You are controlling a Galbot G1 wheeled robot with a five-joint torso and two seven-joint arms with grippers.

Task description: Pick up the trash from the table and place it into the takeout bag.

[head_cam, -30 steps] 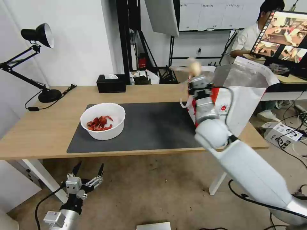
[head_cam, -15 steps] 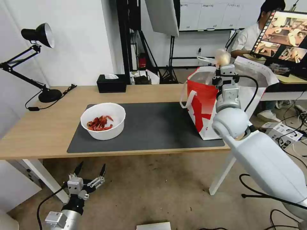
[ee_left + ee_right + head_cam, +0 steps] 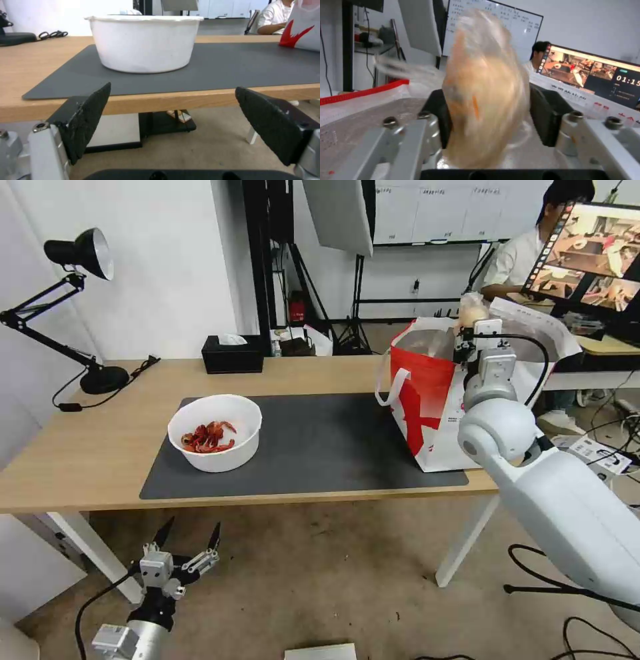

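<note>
My right gripper (image 3: 475, 321) is raised over the open top of the takeout bag (image 3: 433, 407), opening around a small clear bag with a yellowish lump (image 3: 472, 310). In the right wrist view that small bag (image 3: 486, 92) is between both black pads, with the silver foil lining (image 3: 360, 110) behind and below it. A white round bowl of red crayfish shells (image 3: 214, 432) rests on the dark grey mat (image 3: 320, 447) of the table (image 3: 80, 447). My left gripper (image 3: 187, 533) hangs open below the table's front edge, facing the bowl (image 3: 143, 42).
A black tissue box (image 3: 231, 355) and a black desk lamp (image 3: 80, 307) stand at the table's back left. A monitor (image 3: 593, 253) and a seated person are behind the takeout bag. Cables and a white box (image 3: 590, 455) lie on the floor at right.
My right arm has swung rightward with the small clear bag, from in front of the takeout bag to above its open top. The left arm has stayed still.
</note>
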